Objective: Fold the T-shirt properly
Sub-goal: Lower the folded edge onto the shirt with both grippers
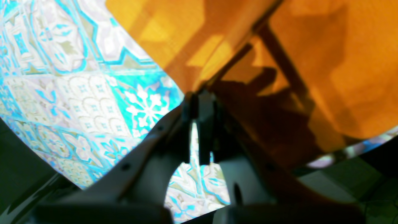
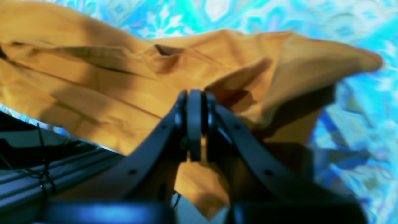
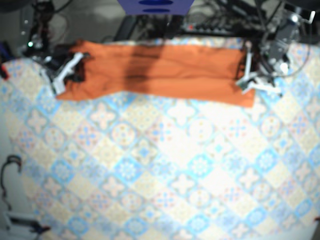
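My right gripper point(image 2: 195, 95) is clenched on a bunched fold of the orange T-shirt point(image 2: 93, 81), which rises over the fingertips and drapes to both sides. My left gripper point(image 1: 199, 98) is pinched down on the opposite edge of the fabric, where it meets the jaw tips. Beyond both grippers, the T-shirt is stretched as a long band between them along the far edge of the bench point(image 3: 165, 165), over its blue-patterned cover.
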`<act>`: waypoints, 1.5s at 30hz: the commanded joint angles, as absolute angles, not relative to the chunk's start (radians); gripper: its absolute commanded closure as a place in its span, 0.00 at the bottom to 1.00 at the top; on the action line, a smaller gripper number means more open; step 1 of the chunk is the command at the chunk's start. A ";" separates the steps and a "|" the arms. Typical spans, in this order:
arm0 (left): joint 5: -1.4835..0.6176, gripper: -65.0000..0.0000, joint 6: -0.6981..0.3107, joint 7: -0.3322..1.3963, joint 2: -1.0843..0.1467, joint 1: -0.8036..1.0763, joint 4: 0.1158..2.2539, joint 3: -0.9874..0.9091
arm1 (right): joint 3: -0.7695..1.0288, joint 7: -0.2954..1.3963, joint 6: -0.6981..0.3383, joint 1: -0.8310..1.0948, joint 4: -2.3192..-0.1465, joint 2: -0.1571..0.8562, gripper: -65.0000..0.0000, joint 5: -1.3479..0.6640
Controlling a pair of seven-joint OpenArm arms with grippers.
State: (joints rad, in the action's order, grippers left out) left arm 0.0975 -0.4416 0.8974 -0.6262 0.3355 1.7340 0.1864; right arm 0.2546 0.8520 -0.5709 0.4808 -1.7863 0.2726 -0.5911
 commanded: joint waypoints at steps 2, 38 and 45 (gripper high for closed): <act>0.105 1.00 -0.433 0.895 -0.644 0.331 1.745 0.176 | 0.275 0.837 -0.579 0.495 -1.828 0.277 1.00 -0.610; 0.213 1.00 -0.433 0.886 -0.644 0.332 1.745 0.176 | 0.294 0.828 -0.579 0.538 -1.693 0.205 1.00 -0.610; 0.216 1.00 -0.433 0.886 -0.639 0.337 1.745 0.177 | 0.292 0.828 -0.579 0.538 -1.675 0.205 1.00 -0.608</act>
